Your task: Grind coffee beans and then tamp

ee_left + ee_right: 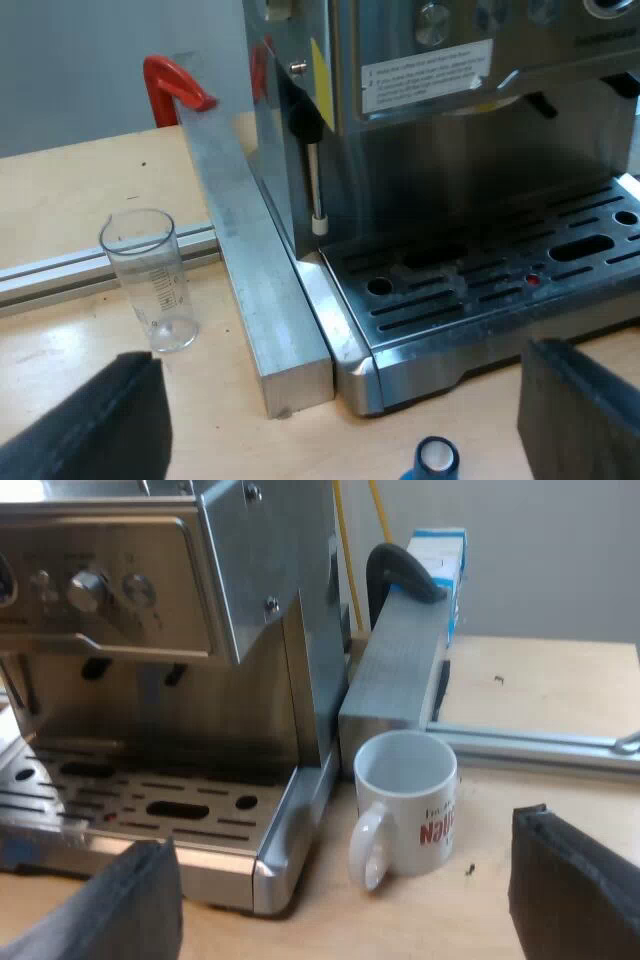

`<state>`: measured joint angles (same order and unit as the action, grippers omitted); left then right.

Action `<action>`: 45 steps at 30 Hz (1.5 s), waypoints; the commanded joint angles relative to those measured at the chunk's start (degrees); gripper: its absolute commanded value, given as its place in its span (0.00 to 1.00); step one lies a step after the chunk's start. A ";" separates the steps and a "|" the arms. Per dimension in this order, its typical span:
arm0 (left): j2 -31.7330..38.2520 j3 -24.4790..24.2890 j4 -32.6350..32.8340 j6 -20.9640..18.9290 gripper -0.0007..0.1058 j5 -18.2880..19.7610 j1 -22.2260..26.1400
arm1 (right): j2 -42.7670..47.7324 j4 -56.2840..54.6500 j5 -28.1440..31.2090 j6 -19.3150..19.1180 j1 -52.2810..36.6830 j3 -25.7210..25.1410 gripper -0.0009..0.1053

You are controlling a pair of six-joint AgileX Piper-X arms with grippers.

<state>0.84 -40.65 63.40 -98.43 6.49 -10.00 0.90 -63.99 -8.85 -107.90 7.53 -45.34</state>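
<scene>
The steel espresso machine [450, 150] stands close ahead of my left gripper [340, 430], which is open with nothing between its fingers [100, 420]. A blue tamper [435, 462] with a white top pokes up just under that gripper, near the machine's drip tray [480, 290]. A clear measuring glass [150, 280] stands upright on the wooden table beside an aluminium bar. My right gripper [345, 900] is open and holds nothing. It hovers before a white mug [405, 800] with red lettering, which stands upright by the corner of the drip tray [150, 800].
An aluminium bar [260, 270] lies along the machine's side, held by a red clamp [175, 85]. The steam wand [315, 170] hangs at that side. By the mug are an aluminium block [395, 670], a black clamp [400, 575], a blue-and-white box [440, 560] and a metal rail [530, 745].
</scene>
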 commanded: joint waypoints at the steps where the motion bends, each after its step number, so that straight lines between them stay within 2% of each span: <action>1: 7.91 1.22 -2.03 -0.65 0.69 -0.72 0.02 | 2.20 0.81 -0.54 -0.29 -0.03 0.99 0.65; 12: 7.91 6.90 -3.41 -0.52 0.69 -0.72 0.02 | 2.20 0.81 -0.54 -0.29 -0.03 7.00 0.65; 22: 7.91 10.34 -3.31 -0.52 0.69 -0.72 0.02 | 2.09 0.81 -0.54 -0.29 -0.03 9.89 0.65; 37: 7.91 10.38 -3.58 -0.52 0.69 -0.46 0.02 | 2.09 0.72 -0.44 -0.29 -0.03 10.85 0.65; 45: 7.91 10.38 -3.58 -0.52 0.69 -0.46 0.02 | 2.09 -0.22 -0.44 -0.17 -0.03 12.97 0.65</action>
<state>0.73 -30.15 60.72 -98.45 6.33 -10.00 0.64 -64.60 -8.96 -107.73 7.53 -32.12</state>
